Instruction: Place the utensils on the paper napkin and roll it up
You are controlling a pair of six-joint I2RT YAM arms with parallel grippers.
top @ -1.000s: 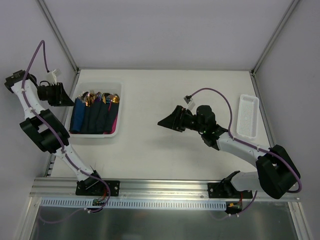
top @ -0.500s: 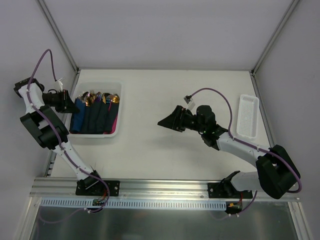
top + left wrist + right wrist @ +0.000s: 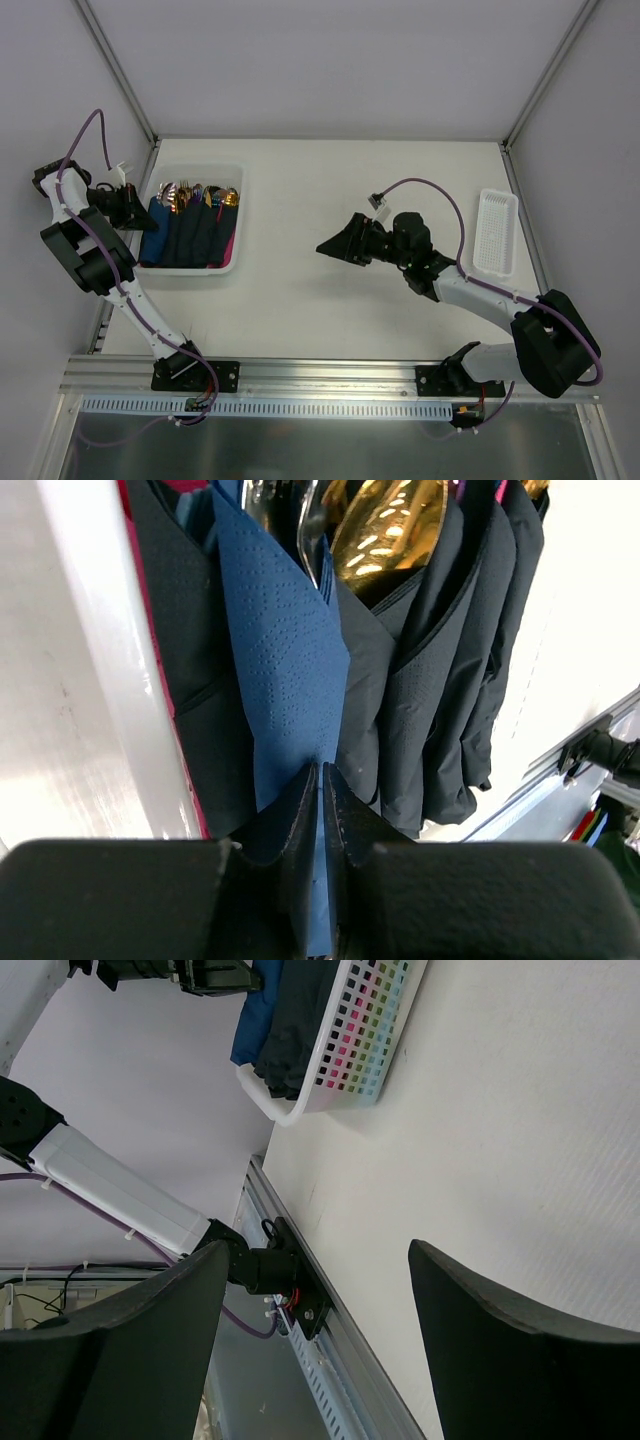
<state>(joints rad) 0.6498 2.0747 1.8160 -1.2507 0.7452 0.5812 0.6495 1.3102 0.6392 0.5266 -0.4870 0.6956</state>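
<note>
In the left wrist view a blue paper napkin (image 3: 285,670) lies rolled at the left side of the white basket (image 3: 100,680). Shiny silver utensil heads (image 3: 285,505) stick out of its far end. My left gripper (image 3: 321,768) is shut on the near end of this napkin roll. In the top view my left gripper (image 3: 140,216) sits at the basket's left edge on the blue roll (image 3: 157,232). My right gripper (image 3: 322,245) hovers over the middle of the table. It is open and empty in the right wrist view (image 3: 320,1260).
The white basket (image 3: 240,175) holds several dark navy rolls (image 3: 200,235) with gold cutlery heads (image 3: 385,525). A small white tray (image 3: 497,232) lies at the table's right edge. The basket (image 3: 340,1070) also shows in the right wrist view. Metal frame posts stand at the back corners.
My left gripper has moved down at the basket's left edge onto the blue roll. The right arm has not moved.
</note>
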